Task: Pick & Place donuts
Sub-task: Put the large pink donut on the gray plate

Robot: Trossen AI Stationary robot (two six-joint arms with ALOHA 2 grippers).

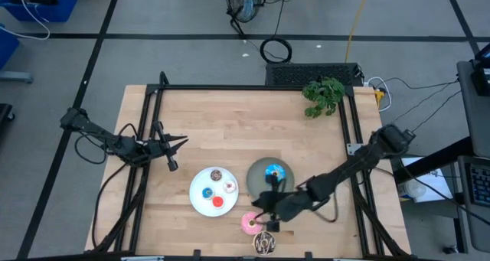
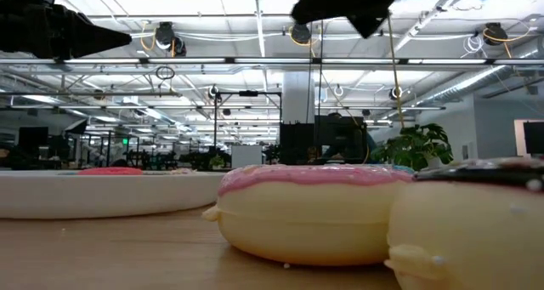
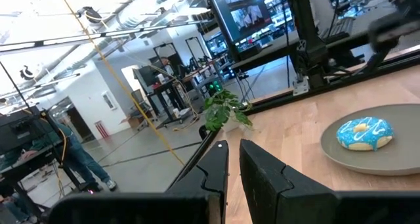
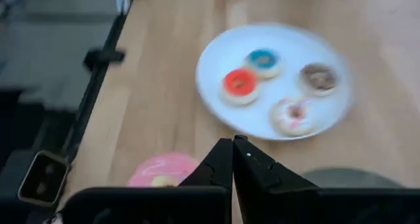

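Observation:
The pink donut (image 1: 251, 223) (image 4: 164, 171) (image 2: 310, 209) and the dark chocolate donut (image 1: 265, 243) (image 2: 476, 222) lie flat on the wood near the table's near edge. The blue sprinkled donut (image 1: 274, 171) (image 3: 365, 133) rests on a grey plate (image 1: 256, 177). Four tiny donuts lie on a white plate (image 1: 197, 200) (image 4: 216, 99): blue (image 4: 264, 61), red (image 4: 239, 85), brown (image 4: 318, 77) and whitish-pink (image 4: 293, 115). My right gripper (image 1: 268, 209) (image 4: 233, 148) hangs shut above the table between the grey plate and the pink donut. My left gripper (image 1: 174, 145) (image 3: 233, 152) waits left of the plates, shut but for a narrow slit.
A small green plant (image 1: 323, 95) stands at the table's far right corner. A black frame (image 1: 230, 87) runs along the far edge and both sides. Bare wood stretches across the far half of the table.

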